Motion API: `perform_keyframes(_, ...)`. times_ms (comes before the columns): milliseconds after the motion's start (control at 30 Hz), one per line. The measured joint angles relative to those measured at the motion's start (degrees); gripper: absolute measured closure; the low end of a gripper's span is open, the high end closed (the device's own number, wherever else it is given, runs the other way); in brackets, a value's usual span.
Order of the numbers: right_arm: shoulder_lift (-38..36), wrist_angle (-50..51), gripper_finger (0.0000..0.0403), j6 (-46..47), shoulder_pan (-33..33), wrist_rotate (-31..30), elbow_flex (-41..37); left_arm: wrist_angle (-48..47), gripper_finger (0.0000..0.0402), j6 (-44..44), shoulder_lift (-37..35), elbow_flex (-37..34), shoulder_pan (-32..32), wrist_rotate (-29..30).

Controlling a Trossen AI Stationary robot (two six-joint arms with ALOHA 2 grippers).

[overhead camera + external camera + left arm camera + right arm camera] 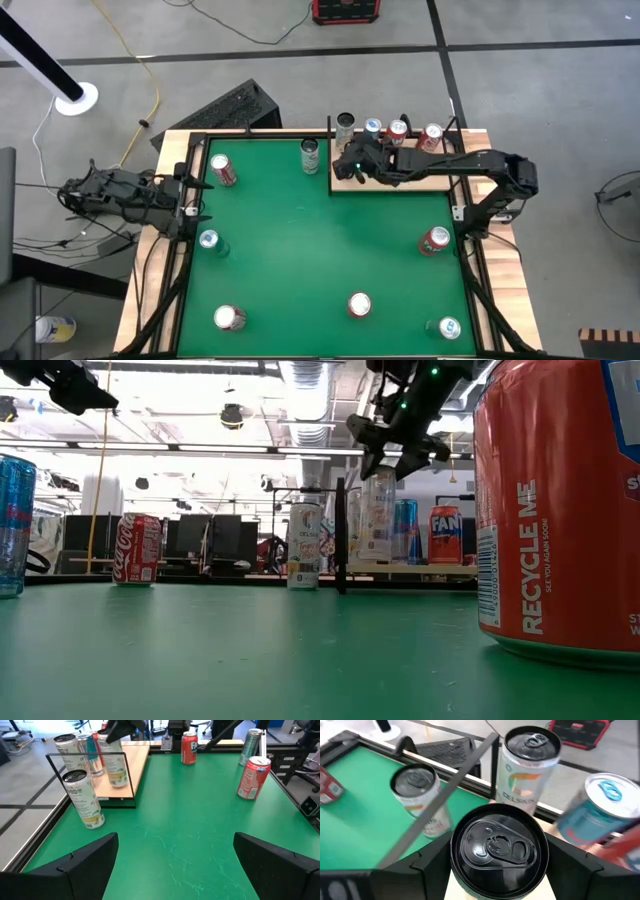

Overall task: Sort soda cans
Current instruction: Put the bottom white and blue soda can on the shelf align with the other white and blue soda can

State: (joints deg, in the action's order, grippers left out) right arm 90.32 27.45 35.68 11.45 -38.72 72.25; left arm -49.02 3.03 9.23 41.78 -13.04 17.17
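My right gripper (pixel 350 163) is shut on a pale soda can with a dark top (pixel 499 847) over the near left corner of the wooden board (pixel 400 182) at the table's far right. In the low view the can (pixel 378 515) stands upright under the gripper (pixel 398 455). Another pale can (pixel 345 125), a blue can (pixel 373 127) and two red cans (pixel 397 130) stand on their bases along the board's far edge. My left gripper (pixel 175 870) is open and empty at the table's left edge (pixel 195 200). My right gripper pinches the can's upper wall just below the rim (pixel 457 862) between its two fingers, one on each side. The fingers (pixel 385 460) come from above, slanting down. The can stays upright; whether its base (pixel 119 782) rests on the board or is just clear of it, I cannot tell.
A pale can (pixel 310 155) stands on the green mat just left of the board's black frame (pixel 330 160). Red cans (pixel 223 170) (pixel 435 240) (pixel 359 305) (pixel 230 318) and teal cans (pixel 210 242) (pixel 447 328) are spread over the mat, with free room in the middle.
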Motion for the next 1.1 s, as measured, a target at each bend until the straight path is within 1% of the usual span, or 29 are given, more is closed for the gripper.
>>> perform_keyframes(200, 0.0, -2.6, 0.0113, -1.6, 3.6, 4.2, 0.0, 0.0, 0.002, 0.0, 0.0, 0.0, 0.0, 0.0)
perform_keyframes(433, 0.0, -4.6, 0.0113, -4.2, 5.6, 4.5, 0.0, 0.0, 0.002, 0.0, 0.0, 0.0, 0.0, 0.0)
perform_keyframes(700, 0.0, -5.1, 0.0112, -4.9, 5.6, 5.3, 0.1, 0.0, 0.002, 0.0, 0.0, 0.0, 0.0, 0.0)
perform_keyframes(933, 3.6, -8.0, 0.0112, -7.1, 5.6, 5.0, 0.5, 0.0, 0.002, 0.0, 0.0, 0.0, 0.0, -0.1)
perform_keyframes(1100, 3.6, -6.9, 0.0112, -7.7, 5.9, 4.9, 0.7, 0.0, 0.002, 0.0, 0.0, 0.0, 0.0, -0.2)
